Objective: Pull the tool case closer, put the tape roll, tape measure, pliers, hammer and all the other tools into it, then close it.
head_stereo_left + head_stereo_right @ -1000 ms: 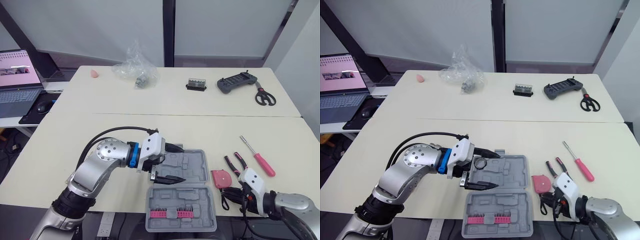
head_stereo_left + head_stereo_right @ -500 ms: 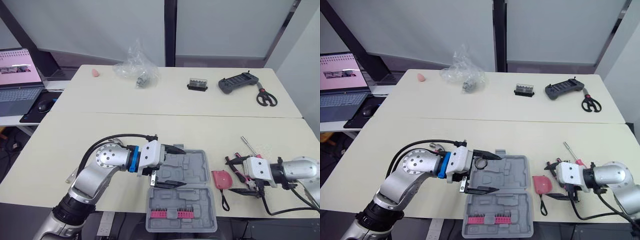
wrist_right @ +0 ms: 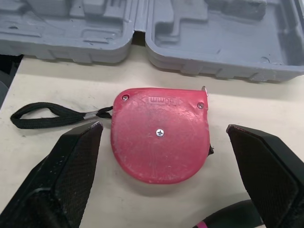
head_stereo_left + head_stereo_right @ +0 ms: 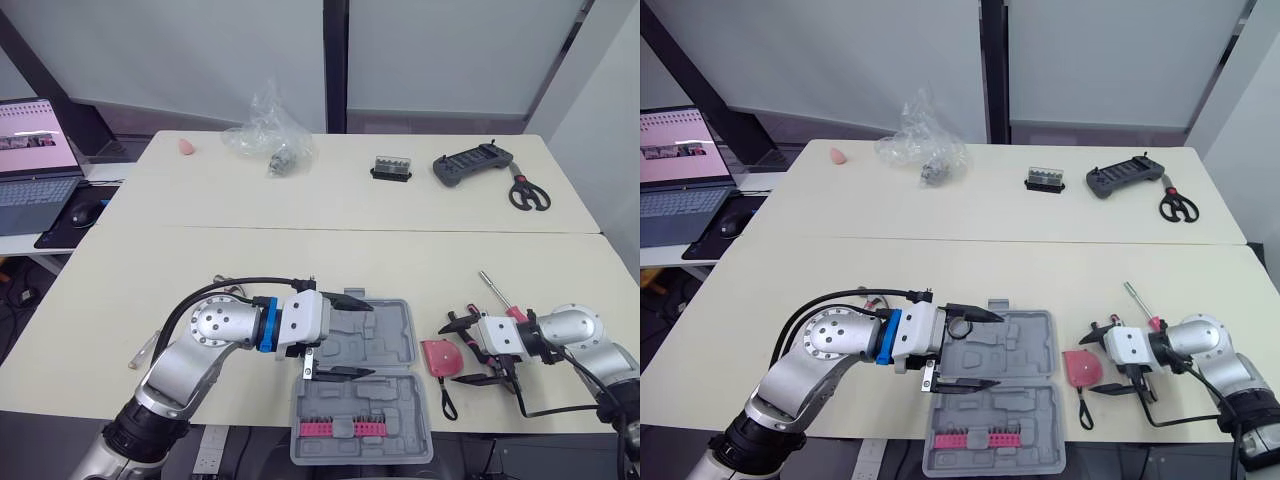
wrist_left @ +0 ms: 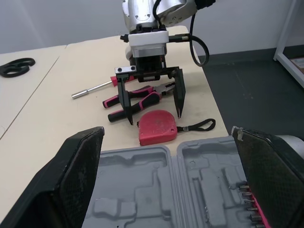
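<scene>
I've got two cream tables butted together, their seam running just beyond the left gripper. Well past it, pale frosted panels are split by a dark post. Far off to its left, a laptop sits on a side desk. Dark grey floor shows off the table edge.

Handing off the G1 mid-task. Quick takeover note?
Left gripper: open, empty, hovering over the open grey plastic tool case.
Right gripper: open, empty, aimed at the red tape measure, which lies flat on the table right of the case.
Pink-and-black-handled pliers and pink-handled screwdriver lie on the table by the right gripper.
Done: case is open at the near table edge; it holds only a pink bit strip and the tape roll.
Left: load the other tools, close the case.
</scene>
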Robot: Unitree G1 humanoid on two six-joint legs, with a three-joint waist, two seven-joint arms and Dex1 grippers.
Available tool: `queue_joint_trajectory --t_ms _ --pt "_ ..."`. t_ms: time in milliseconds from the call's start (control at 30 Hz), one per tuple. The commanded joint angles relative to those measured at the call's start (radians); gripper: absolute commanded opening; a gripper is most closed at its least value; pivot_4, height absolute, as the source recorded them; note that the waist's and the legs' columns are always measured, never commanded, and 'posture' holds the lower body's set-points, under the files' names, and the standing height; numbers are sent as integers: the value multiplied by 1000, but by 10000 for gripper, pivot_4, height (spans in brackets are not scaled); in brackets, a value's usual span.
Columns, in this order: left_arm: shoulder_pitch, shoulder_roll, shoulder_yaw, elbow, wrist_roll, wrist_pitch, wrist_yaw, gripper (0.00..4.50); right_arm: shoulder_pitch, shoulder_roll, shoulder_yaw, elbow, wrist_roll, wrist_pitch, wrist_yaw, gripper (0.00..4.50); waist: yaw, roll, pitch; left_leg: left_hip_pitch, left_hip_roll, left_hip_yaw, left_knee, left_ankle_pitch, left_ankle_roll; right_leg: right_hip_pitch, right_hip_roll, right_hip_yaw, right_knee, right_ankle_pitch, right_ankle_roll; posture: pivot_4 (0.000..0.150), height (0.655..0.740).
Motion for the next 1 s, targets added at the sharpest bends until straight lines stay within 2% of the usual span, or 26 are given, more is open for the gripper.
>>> queue_joint_trajectory --t_ms 33,367,467,533,567,633,733,900,1000 --pt "-6 1 2 -39 -8 6 10 45000 -17 9 6 13 -6 -20 11 44681 0 0 0 0 0 0 0 0 0 0 0 0 0 0 0 1500 7400" --pt "-21 -5 -11 -30 8 4 15 45000 -37 46 12 70 -41 -24 -15 44681 -1 0 0 0 0 0 0 0 0 0 0 0 0 0 0 1500 7400" --pt "-21 2 -17 -24 16 -6 7 45000 -38 52 5 74 -37 -20 -21 39232 -1 0 0 0 0 0 0 0 0 0 0 0 0 0 0 1500 7400" --pt "-22 1 -19 -21 17 -8 3 45000 -37 52 3 74 -36 -19 -22 33028 -1 0 0 0 0 0 0 0 0 0 0 0 0 0 0 1500 7400" --pt "-24 0 -20 -19 17 -9 3 45000 -35 51 0 69 -32 -17 -21 31512 0 0 0 0 0 0 0 0 0 0 0 0 0 0 0 1500 7400" --pt "-25 -3 -20 -11 20 -14 2 45000 -26 43 -7 49 -21 -9 -18 31504 0 0 0 0 0 0 0 0 0 0 0 0 0 0 0 1500 7400" --pt "-11 -8 -1 -5 14 -12 19 45000 -9 16 -27 -31 -5 19 -20 31504 -1 0 0 0 0 0 0 0 0 0 0 1 0 0 0 1500 7400" --pt "79 10 93 -34 -33 34 86 45000 19 -67 -39 -373 -36 308 -65 31504 -3 2 -1 0 0 0 0 0 0 -2 0 1 1 0 0 1500 7400" --pt "137 22 145 -57 -52 56 116 45000 -31 -56 -2 -541 -86 525 -107 31504 -2 2 -1 0 0 -1 0 0 0 -2 1 1 1 0 0 1500 7400"
